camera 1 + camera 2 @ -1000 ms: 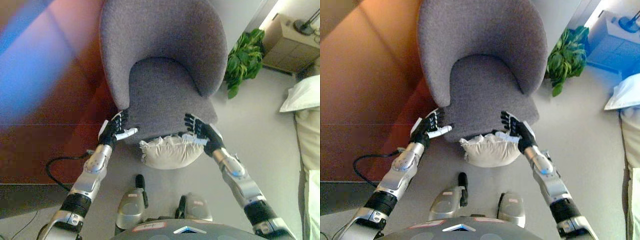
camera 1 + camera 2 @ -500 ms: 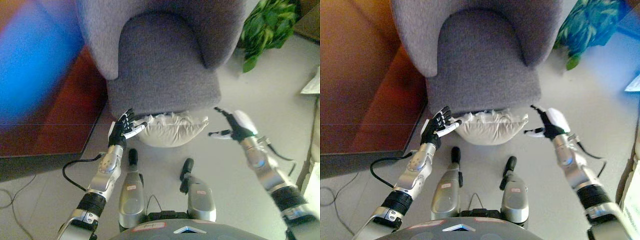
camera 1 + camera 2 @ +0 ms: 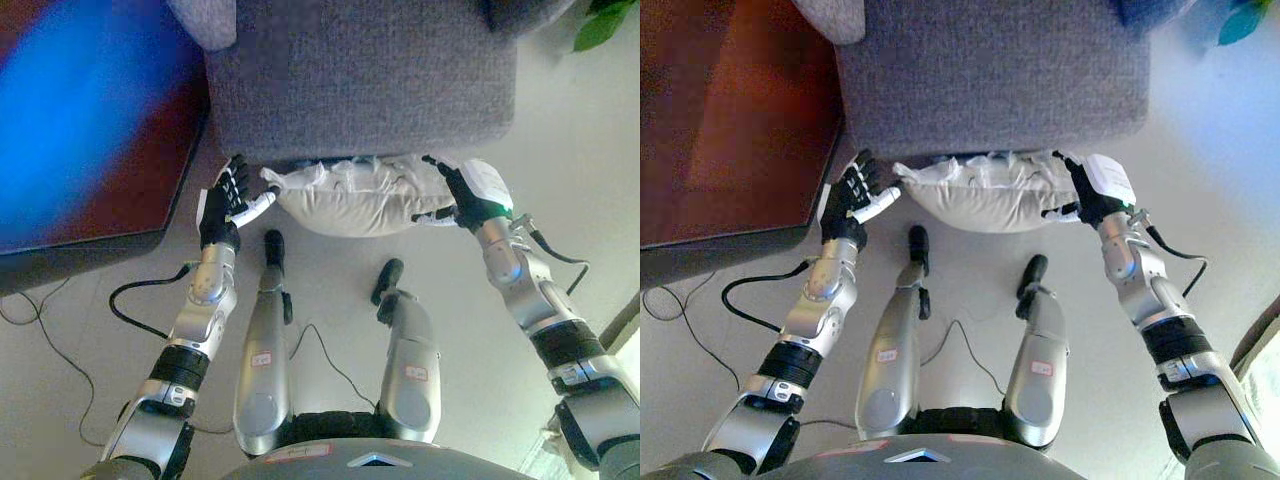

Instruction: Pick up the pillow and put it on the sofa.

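Observation:
A cream pillow [image 3: 350, 198] lies on the floor against the front edge of the grey sofa chair [image 3: 360, 75]. My left hand [image 3: 226, 199] is just left of the pillow's left corner, fingers spread and straight, its thumb almost touching the fabric. At the pillow's right end my right hand [image 3: 462, 192] is open too, fingers straight along the corner and thumb beneath it. Both hands flank the pillow [image 3: 985, 190] without closing on it.
A dark red-brown wooden panel [image 3: 730, 110] stands to the left of the chair. A bit of green plant [image 3: 605, 22] shows at the top right. Pale floor [image 3: 590, 170] spreads to the right of the chair.
The camera has tipped down and nearer, so the chair fills the top. My right hand has come in from the right to the pillow's right corner. The left hand stays by the left corner.

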`<state>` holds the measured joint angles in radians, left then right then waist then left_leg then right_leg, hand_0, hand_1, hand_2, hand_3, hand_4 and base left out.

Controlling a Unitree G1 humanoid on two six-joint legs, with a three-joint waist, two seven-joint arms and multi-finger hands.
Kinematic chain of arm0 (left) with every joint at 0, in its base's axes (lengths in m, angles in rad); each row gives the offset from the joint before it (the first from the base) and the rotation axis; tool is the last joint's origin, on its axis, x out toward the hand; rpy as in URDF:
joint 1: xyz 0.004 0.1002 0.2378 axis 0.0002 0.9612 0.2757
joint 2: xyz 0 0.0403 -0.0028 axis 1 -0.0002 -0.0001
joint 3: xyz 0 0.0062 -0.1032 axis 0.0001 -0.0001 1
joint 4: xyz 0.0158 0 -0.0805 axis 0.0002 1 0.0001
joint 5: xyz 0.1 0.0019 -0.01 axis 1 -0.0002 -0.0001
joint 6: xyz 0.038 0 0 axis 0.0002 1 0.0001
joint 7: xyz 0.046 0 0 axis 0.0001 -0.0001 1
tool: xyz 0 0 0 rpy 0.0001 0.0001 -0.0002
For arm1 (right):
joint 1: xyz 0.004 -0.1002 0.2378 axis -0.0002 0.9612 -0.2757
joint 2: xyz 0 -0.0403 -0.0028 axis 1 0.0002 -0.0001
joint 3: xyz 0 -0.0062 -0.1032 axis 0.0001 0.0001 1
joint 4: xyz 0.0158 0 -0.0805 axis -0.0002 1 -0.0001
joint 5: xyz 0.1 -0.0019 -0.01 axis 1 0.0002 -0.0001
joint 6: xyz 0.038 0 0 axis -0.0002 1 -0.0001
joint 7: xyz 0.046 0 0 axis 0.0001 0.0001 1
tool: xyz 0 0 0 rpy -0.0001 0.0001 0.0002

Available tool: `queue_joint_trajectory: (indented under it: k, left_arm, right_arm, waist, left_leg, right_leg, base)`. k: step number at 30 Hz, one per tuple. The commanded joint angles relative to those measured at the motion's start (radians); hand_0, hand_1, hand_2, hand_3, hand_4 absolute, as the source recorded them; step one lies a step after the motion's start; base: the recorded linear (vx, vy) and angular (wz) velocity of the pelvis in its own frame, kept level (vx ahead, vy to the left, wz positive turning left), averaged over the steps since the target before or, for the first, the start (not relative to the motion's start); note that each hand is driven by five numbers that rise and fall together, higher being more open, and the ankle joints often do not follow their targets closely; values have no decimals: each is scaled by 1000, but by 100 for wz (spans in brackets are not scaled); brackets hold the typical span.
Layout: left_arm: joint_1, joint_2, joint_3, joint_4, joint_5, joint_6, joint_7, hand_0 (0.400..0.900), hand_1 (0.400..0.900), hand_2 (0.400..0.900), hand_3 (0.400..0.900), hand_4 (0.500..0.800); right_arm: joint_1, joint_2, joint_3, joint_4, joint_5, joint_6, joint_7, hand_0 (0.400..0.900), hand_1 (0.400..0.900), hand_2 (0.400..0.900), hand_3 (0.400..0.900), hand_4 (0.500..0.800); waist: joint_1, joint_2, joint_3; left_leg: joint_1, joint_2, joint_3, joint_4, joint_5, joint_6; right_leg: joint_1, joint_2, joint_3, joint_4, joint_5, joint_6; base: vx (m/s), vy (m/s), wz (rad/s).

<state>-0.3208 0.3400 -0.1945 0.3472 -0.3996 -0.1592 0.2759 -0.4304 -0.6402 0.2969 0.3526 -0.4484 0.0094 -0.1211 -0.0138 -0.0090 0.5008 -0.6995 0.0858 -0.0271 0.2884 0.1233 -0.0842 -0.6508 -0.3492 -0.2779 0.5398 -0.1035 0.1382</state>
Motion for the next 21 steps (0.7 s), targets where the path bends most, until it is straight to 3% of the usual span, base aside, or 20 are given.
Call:
queue_joint_trajectory:
  k: [1, 4, 5, 10, 21]
  left_arm:
    - [-60, 14, 57, -122, 17, -116, 55, 900, 900, 900, 900, 800]
    - [-81, 22, 55, -129, 15, -117, 70, 900, 900, 900, 900, 800]
    - [-89, 28, 54, -138, 14, -118, 73, 900, 900, 900, 900, 800]
    - [-115, 37, 35, -169, -1, -114, 83, 900, 900, 900, 900, 800]
    - [-133, 78, 25, -234, -47, -106, 99, 900, 900, 900, 900, 800]
  right_arm:
    - [-102, -22, -11, -44, -34, -5, -107, 900, 900, 900, 900, 800]
    - [-151, -30, -6, -26, -35, 2, -123, 900, 900, 900, 900, 800]
    - [-174, -34, -7, -17, -33, 8, -131, 900, 900, 900, 900, 800]
    - [-267, -50, 10, 15, -29, 27, -151, 900, 900, 900, 900, 800]
    - [-512, -105, 82, 129, 31, 83, -133, 900, 900, 900, 900, 800]
  waist:
    - [-4, -6, 10]
    - [-3, -1, 12]
    - [-2, -1, 19]
    - [7, 1, 18]
    - [46, -19, 3]
  left_leg:
    - [-97, 25, 6, 279, -253, -3]
    - [-185, 23, 1, 359, -306, -1]
    - [-237, 19, 0, 391, -288, 6]
    - [-369, 12, -20, 499, -350, 8]
    - [-582, -21, -68, 587, -348, 6]
  right_leg:
    - [-110, -18, 39, 50, 59, 24]
    - [-201, -23, 65, 134, 11, 32]
    - [-247, -31, 67, 156, 25, 19]
    - [-386, -33, 91, 267, -32, 21]
    - [-595, -33, 88, 355, -52, 13]
  base:
    - [-50, 41, 1]
    - [9, 15, -1]
    - [0, 0, 0]
    - [30, 4, 0]
    - [-15, -10, 5]
